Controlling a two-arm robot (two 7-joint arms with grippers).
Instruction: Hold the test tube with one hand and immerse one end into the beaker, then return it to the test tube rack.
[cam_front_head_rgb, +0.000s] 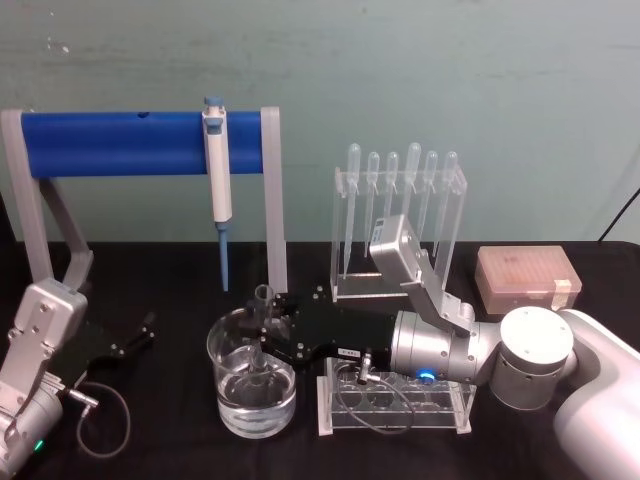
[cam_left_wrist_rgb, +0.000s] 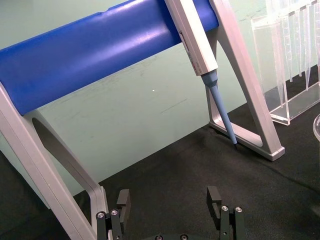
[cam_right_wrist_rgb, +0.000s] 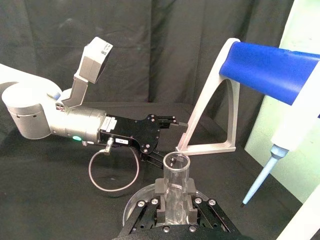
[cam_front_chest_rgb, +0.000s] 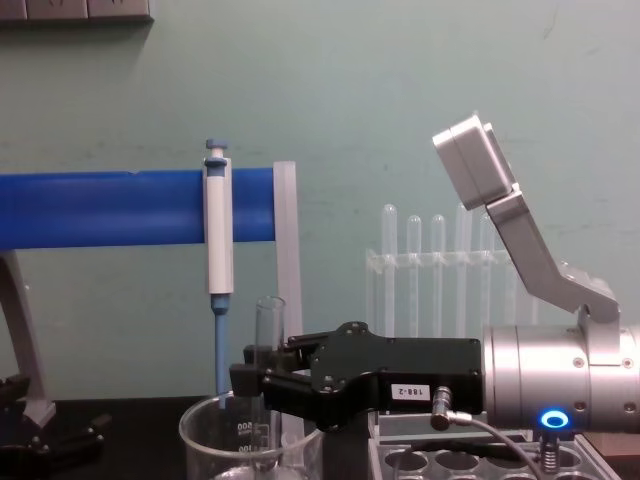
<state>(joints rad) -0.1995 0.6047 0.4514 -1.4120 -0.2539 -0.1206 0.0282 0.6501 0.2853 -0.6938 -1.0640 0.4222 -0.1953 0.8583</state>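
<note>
Two tools in play: our right tool clamps the test tube upright, its lower end down inside the beaker. Our left tool rests low at the left of the table, jaws apart.

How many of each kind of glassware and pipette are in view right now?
test tube: 1
beaker: 1
micropipette: 1
plastic pipettes: 6
Total: 9
</note>
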